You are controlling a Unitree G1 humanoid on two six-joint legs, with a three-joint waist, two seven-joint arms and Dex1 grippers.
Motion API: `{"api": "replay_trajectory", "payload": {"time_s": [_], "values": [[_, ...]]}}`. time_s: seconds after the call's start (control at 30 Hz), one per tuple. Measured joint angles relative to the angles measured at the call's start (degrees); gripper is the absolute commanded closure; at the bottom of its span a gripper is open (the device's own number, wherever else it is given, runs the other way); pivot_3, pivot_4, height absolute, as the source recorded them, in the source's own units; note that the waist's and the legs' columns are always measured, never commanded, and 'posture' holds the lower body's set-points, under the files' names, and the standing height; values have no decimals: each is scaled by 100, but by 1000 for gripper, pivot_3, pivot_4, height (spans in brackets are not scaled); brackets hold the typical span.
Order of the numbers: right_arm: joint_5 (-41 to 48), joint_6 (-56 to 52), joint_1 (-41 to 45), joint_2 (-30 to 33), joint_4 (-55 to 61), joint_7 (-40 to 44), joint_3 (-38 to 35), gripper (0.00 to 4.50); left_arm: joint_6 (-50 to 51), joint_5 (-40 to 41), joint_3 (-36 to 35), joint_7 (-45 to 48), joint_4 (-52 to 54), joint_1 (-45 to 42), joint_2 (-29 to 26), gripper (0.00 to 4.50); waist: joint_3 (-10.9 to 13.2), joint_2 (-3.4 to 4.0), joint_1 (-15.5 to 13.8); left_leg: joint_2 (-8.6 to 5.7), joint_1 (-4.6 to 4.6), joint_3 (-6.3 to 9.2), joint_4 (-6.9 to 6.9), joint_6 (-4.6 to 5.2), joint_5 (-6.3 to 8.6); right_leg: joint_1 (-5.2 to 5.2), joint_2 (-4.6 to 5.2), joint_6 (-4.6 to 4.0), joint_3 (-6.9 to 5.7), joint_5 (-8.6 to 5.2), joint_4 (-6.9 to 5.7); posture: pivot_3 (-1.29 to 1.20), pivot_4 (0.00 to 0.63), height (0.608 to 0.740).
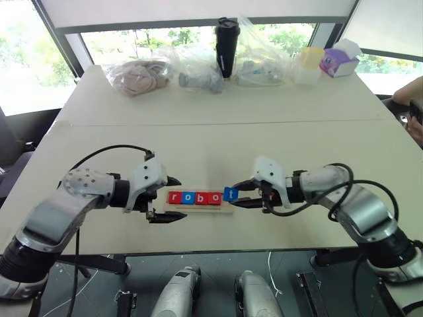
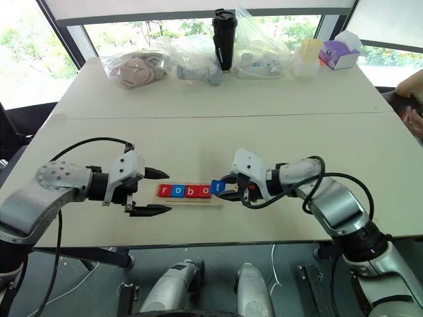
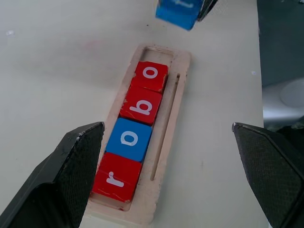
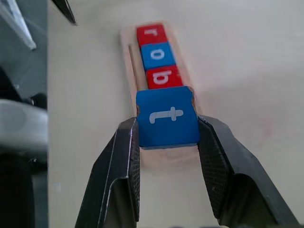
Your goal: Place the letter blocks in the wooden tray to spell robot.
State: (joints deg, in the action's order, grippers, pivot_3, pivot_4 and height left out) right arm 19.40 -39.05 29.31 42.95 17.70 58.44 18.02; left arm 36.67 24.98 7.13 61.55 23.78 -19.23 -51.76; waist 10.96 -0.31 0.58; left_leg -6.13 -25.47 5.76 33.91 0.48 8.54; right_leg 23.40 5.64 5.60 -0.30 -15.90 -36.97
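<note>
The wooden tray lies near the table's front edge. In it sit a red r, a blue o, a red b and a red o, side by side. My right gripper is shut on the blue t block, held just above the tray's right end. In the right wrist view the t block hides the red o. My left gripper stands wide open at the tray's left end, one finger on each side of it, holding nothing.
Along the table's far side stand clear bags of items, a black tumbler, a yellow-lidded container and a purple tissue box. A person's arm shows at the right edge. The table's front edge is a short way in front of the tray.
</note>
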Motion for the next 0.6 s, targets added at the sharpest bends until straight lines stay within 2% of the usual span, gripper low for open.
{"api": "replay_trajectory", "payload": {"time_s": [0.17,0.6], "values": [[-391,454,299,-18,-766,450,412,3350,18,9,-7,-151,133,158,30,0,0,0,3,4,-2,0,-2,0,0,-2,-4,2,0,1,-12,0,150,740],[-920,978,692,-539,-1811,843,623,3350,180,75,-118,-483,336,302,142,0,0,0,1,2,2,0,1,-1,-1,-1,-7,13,1,8,-16,0,150,740]]}}
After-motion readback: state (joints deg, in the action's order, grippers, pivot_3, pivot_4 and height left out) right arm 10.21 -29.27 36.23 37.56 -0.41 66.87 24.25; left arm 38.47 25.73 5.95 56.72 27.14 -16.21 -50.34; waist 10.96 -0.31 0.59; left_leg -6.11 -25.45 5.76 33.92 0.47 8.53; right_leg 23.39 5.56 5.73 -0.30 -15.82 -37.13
